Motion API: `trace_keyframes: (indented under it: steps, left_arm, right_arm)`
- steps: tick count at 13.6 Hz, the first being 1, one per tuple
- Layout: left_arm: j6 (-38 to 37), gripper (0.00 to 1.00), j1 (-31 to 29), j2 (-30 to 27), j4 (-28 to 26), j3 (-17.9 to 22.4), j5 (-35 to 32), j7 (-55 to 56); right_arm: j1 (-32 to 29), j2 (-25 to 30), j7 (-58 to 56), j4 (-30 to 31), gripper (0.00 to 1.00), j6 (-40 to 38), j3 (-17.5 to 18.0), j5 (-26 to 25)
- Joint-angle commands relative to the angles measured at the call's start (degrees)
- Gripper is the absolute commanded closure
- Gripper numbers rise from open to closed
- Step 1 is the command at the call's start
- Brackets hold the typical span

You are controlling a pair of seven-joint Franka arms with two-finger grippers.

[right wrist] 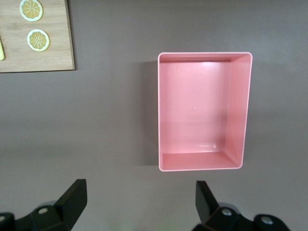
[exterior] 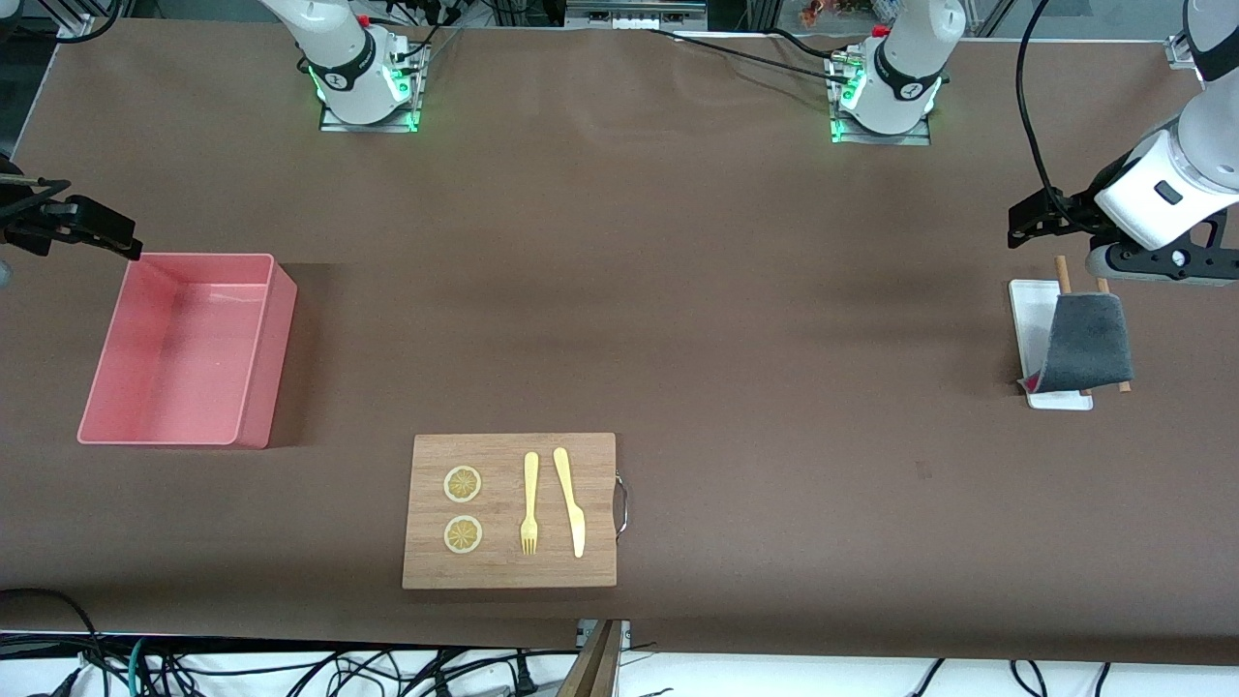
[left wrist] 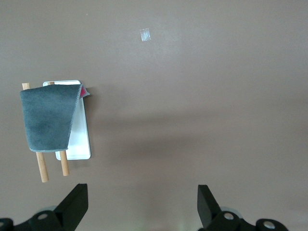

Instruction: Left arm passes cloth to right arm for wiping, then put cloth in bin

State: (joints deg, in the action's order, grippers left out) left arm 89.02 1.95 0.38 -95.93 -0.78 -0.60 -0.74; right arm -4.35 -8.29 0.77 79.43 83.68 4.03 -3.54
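The cloth lies draped over two wooden rods and a small white tray near the tabletop's edge at the left arm's end, and the left gripper hovers above the table beside it, jaws wide and empty. Best bet here: come straight down and pinch the raised fold, missing rods and tray. Right gripper waits spread open by the empty pink bin at the other end.
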Motion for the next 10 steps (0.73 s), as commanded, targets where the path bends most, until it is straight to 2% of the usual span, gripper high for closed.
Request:
trace_keyframes:
  steps: [1, 10]
  left_arm:
    - [0.01, 0.0, -0.46, -0.38, -0.13, -0.71, 0.25, 0.91]
    - [-0.87, 0.0, -0.46, -0.47, -0.13, -0.62, 0.07, 0.21]
  right_arm:
    - [-0.31, 0.46, -1.04, -0.06, 0.0, -0.01, -0.16, 1.16]
    - [-0.4, 0.46, -1.04, -0.06, 0.0, -0.01, -0.16, 1.16]
